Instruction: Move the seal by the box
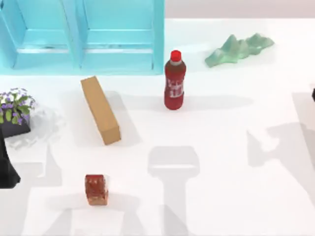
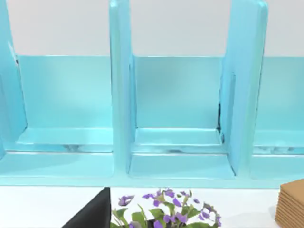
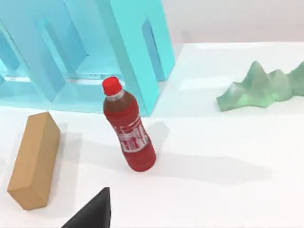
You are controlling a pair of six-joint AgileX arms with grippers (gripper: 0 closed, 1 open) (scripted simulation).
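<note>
Seal [image 1: 96, 189] sits (upright) apart from box [image 1: 100, 109]

Light is bright and even over the white table [image 1: 221, 206], which reads nearly blown out where it lies bare. Shadows are soft-edged and pale grey. The bottle [image 1: 174, 81] throws a long one toward the table's right side, and the box [image 1: 101, 110] and the seal [image 1: 96, 189] shade the same side, so the main light comes from the left. Broad arm-shaped shadows lie across the near table. Ahead of the right gripper [image 3: 92, 211], the bottle and the green figure [image 3: 259, 88] carry small glossy highlights. Ahead of the left gripper [image 2: 92, 211], thin glints line the cabinet [image 2: 178, 95] shelf edges, with the plant [image 2: 166, 216] evenly lit.
</note>
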